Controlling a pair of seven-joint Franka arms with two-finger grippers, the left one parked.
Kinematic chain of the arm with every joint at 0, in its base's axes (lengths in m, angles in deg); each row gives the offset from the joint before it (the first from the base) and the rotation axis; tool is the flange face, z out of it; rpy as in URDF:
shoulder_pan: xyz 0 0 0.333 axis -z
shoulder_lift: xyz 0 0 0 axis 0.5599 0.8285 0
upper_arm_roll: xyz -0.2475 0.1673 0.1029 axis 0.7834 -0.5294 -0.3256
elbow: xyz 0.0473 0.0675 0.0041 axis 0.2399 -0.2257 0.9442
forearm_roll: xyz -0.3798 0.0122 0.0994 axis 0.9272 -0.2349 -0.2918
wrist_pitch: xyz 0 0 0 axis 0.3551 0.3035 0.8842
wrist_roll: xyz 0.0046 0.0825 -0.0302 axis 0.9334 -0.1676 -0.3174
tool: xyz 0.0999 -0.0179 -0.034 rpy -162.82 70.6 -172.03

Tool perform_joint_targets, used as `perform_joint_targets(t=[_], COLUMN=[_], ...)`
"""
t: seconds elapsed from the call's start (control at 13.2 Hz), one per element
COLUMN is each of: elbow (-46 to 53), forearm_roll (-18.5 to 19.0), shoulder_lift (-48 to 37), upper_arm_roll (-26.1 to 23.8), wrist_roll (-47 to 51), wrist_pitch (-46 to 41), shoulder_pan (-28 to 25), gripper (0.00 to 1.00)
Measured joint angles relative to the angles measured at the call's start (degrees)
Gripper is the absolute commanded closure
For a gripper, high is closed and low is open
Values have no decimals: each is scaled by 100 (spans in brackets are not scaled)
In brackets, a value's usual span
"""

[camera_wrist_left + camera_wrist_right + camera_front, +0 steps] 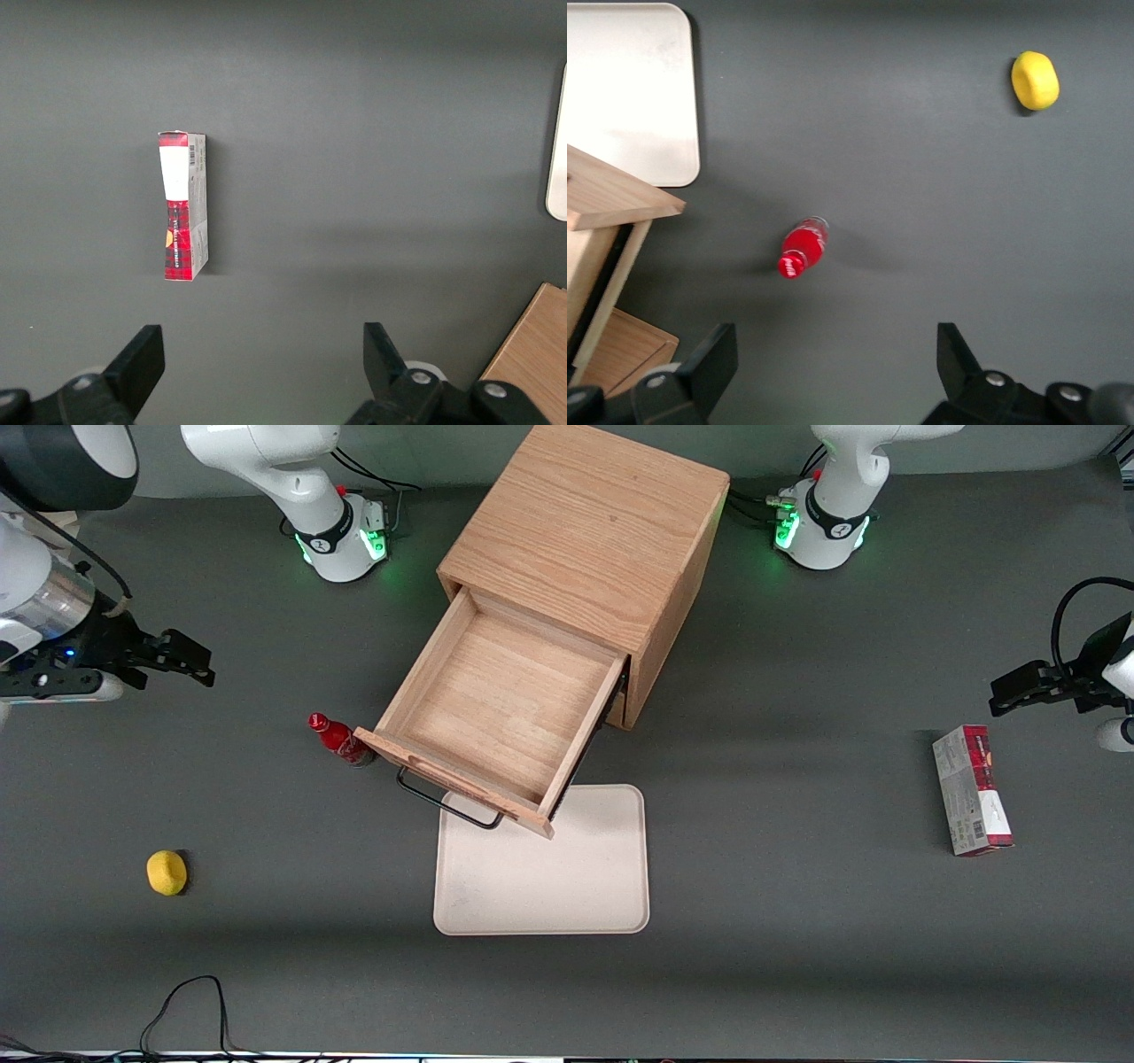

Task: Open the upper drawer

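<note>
Front view: upper drawer (496, 708) is pulled out, claw (182, 657) released; red bottle (339, 739) at the drawer's nine o'clock could be toppled.

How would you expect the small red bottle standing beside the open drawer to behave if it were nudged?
The red bottle looks tall and narrow, standing upright, so it would probably tip easily. Its round body would then likely roll. The open gripper hangs well away, toward the working arm's end of the table.

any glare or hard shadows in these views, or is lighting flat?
Front view: soft light; upper drawer casts a faint shadow on the tray; green base LEDs glow. Right wrist view: open gripper hangs over the table, red bottle throws a soft shadow, tray washed out. Left wrist view: even, no glare.
</note>
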Motion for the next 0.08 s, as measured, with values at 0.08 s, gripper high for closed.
perform_joint_targets(t=[0.08], elbow=[0], forearm_roll=[0], shoulder_lift=[5], upper_arm_roll=[-69], wrist_roll=[143], wrist_pitch=[2], shoulder_pan=[-14], gripper=[0])
